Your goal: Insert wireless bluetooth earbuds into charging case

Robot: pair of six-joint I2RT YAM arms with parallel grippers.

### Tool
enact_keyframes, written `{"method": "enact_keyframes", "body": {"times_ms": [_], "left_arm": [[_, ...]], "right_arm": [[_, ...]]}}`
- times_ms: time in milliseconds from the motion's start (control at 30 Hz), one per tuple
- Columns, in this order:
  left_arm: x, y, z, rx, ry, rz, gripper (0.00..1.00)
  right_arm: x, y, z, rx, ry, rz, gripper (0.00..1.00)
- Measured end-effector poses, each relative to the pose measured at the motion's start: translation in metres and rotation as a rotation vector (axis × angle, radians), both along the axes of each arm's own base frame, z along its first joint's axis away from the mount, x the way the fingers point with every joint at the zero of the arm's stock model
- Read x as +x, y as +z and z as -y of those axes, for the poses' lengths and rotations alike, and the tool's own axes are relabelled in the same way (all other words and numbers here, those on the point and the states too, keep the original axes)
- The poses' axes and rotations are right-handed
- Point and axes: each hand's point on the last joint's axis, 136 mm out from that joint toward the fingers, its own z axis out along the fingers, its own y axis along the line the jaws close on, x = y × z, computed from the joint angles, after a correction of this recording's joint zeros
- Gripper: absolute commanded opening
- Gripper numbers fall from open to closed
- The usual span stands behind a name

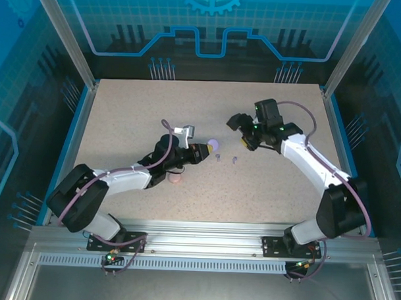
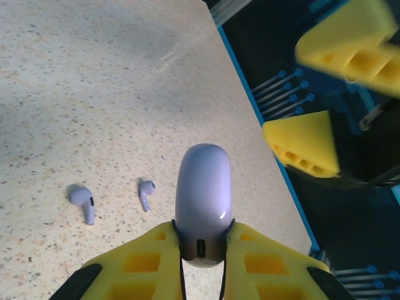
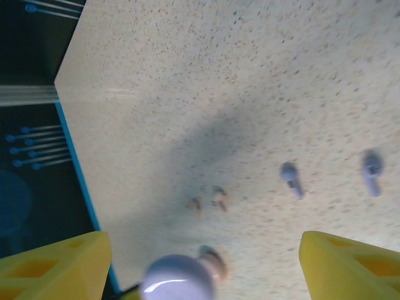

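The left pincer (image 2: 203, 231) is pinched on the purple charging case (image 2: 202, 181), gripping it at the end with the charging port; the case looks closed. The right pincer (image 3: 201, 245) hangs with jaws spread wide, holding nothing. Just beside the case on the speckled worktop (image 2: 75, 75) lie one purple earbud (image 2: 146, 195) and, a little farther from the case, a second purple earbud (image 2: 83, 202), both on their sides. Two pale pink earbuds (image 3: 220, 199) lie together farther off, near the pink case (image 1: 176, 179). Each bud is tiny, a rounded head on a short stem, in glossy hard plastic. They are probably very light and slippery, apt to skid or flip. The best hold is likely across the head, gently, with the jaws low.
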Motion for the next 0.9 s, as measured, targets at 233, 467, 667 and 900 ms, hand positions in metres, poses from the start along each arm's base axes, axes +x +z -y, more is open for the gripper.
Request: {"method": "enact_keyframes", "body": {"times_ms": [233,467,667,900], "left_arm": [[-0.008,0.010,0.000,0.003,-0.133,-0.008,0.00],[-0.021,0.011,0.007,-0.002,-0.226,-0.027,0.00],[-0.022,0.008,0.008,-0.001,-0.235,-0.040,0.00],[-0.009,0.005,0.000,0.016,-0.150,-0.008,0.00]], "right_arm": [[-0.048,-0.042,0.015,-0.080,0.203,0.124,0.79],[-0.061,-0.037,-0.005,-0.004,0.376,0.290,0.77],[-0.049,-0.037,-0.010,0.098,0.282,0.235,0.84],[-0.055,-0.078,-0.032,0.138,0.081,-0.048,0.80]]}}
